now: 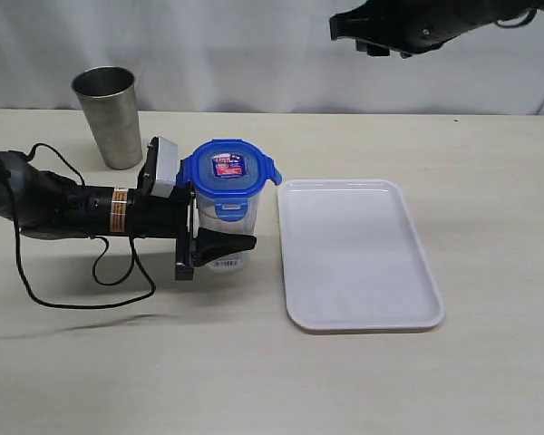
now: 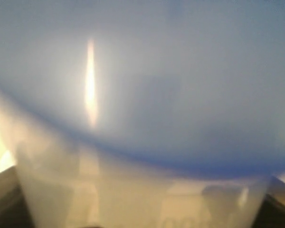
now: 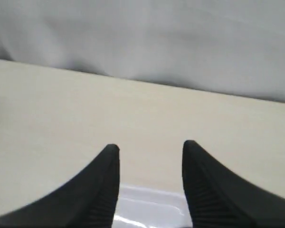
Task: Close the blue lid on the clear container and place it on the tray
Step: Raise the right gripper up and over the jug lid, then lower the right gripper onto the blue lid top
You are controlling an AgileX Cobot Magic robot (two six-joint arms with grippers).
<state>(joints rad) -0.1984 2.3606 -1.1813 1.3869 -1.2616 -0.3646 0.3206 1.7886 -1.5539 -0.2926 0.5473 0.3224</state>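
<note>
Black left gripper [image 1: 237, 237] clasps the clear container [image 1: 251, 220]; right gripper [image 3: 151, 145] gapes empty.

blue lid [image 1: 228, 169]: glossy plastic, as you see.
clear container [image 1: 250, 220]: smooth transparent plastic.
tray [image 1: 358, 254]: glossy white plastic.
cup [image 1: 109, 116]: brushed metal, dull sheen.
worktop [image 1: 254, 381]: matt, pale, wood-like.

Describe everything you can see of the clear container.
The clear container is a tall, narrow tumbler of transparent plastic with a white barcode label near its base. It stands upright on the table, beside the tray, not on it. The blue lid sits on its mouth; the left gripper clasps its lower body from the side.
</note>
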